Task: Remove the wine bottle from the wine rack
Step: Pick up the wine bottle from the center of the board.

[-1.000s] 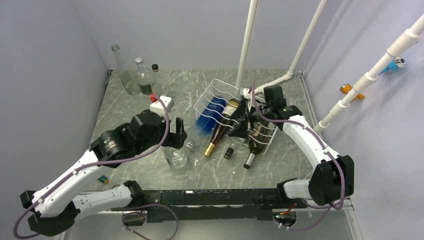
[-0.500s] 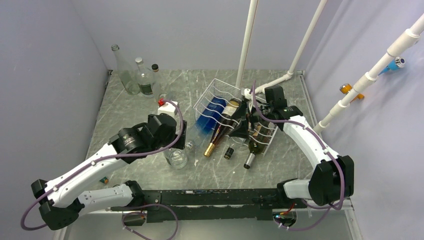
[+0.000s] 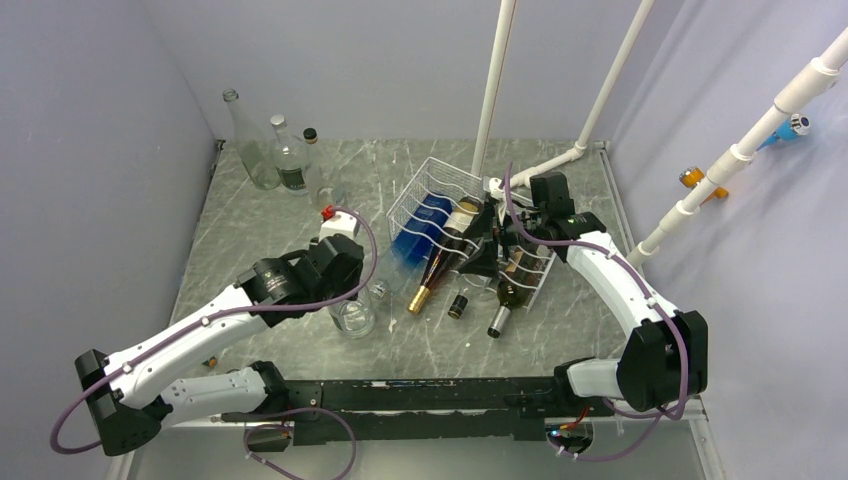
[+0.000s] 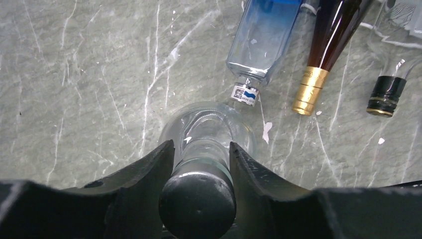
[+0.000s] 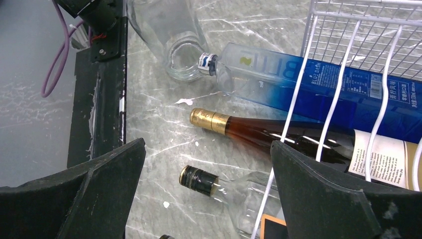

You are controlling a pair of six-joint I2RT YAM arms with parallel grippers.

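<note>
The white wire wine rack [image 3: 432, 172] [image 5: 343, 30] lies at the back middle of the table. A dark amber wine bottle with a gold foil neck [image 3: 440, 262] [image 5: 259, 132] [image 4: 311, 89] lies in it, neck poking out the front, between a blue bottle [image 3: 420, 232] and a clear black-capped bottle [image 3: 459, 304] [image 5: 199, 180]. A green bottle [image 3: 512, 290] lies further right. My right gripper [image 3: 480, 252] [image 5: 206, 144] hangs open over the rack's front, holding nothing. My left gripper [image 3: 350, 278] [image 4: 201, 145] is shut on the neck of an upright clear bottle [image 3: 353, 315] [image 4: 198, 199] standing in front of the rack.
Three glass bottles [image 3: 262, 150] stand in the back left corner. A white box with a red part [image 3: 337, 225] sits on my left arm. White pipes [image 3: 495, 80] rise behind the rack. A black rail [image 3: 420, 395] runs along the near edge.
My left arm has moved down over the upright clear bottle, and its jaws have closed onto the neck. The right arm has not moved.
</note>
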